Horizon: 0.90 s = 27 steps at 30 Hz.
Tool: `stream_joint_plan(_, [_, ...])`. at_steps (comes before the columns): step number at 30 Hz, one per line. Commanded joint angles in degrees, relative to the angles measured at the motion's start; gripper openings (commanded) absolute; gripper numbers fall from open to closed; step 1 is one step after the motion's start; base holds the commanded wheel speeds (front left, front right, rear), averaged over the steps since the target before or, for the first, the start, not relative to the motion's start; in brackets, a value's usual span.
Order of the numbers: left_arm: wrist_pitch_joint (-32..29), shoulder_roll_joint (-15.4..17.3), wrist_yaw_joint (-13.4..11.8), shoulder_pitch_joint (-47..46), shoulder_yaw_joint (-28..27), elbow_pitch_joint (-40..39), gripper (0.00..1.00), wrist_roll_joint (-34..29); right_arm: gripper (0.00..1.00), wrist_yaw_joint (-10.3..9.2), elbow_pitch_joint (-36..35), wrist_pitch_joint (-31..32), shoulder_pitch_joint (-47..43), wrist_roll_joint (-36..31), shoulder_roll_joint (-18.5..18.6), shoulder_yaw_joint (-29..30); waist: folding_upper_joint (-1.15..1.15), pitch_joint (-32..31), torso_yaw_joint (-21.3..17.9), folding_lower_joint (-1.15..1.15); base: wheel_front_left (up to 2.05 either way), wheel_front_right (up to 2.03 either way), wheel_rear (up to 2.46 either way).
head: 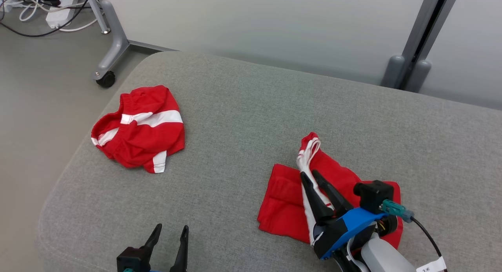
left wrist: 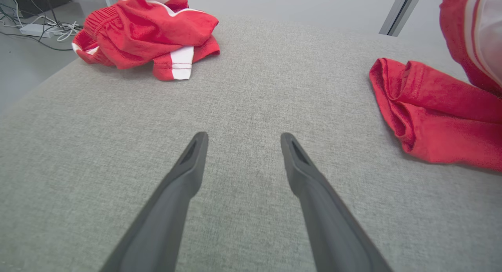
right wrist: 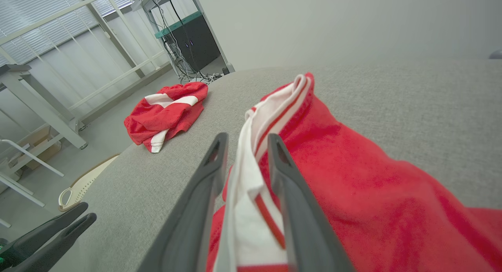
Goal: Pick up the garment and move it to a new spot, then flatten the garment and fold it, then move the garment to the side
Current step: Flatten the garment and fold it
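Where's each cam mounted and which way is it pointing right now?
Head: on the robot's head, looking forward and down at the grey cushion; left hand lower left, right hand lower right.
Left wrist: looks along its own open fingers, low across the cushion toward the crumpled garment.
Right wrist: looks along its own fingers, which are opening around the other garment's white stripe; left hand at lower left.
Shared: all three show both red garments.
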State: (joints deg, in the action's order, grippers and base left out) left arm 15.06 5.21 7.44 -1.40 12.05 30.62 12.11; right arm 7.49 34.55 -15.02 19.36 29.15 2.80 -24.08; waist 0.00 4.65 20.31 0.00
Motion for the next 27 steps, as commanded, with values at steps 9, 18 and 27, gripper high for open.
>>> stream_joint_plan(9, [0.1, -0.1, 0.1, -1.1, -1.9, -1.2, 1.00, 0.0, 1.00, 0.00, -1.1, -0.2, -0.1, -3.2, 0.2, 3.7, 0.00, -0.1, -6.5, 0.00, 0.00, 0.00, 0.00])
stream_joint_plan(18, [0.1, -0.5, 0.1, -1.9, -5.1, -2.5, 1.00, -1.4, 1.00, 0.00, -3.6, -0.2, -5.6, -11.9, 0.2, 14.2, 0.00, -1.3, -15.0, 0.00, 0.00, 0.00, 0.00])
stream_joint_plan(27, [0.1, -1.2, -0.1, 1.4, -9.3, -2.8, 1.00, -3.3, 1.00, 0.00, -5.7, -0.2, -12.1, -16.2, 0.1, 17.6, 0.00, -3.4, -19.6, 0.00, 0.00, 0.00, 0.00])
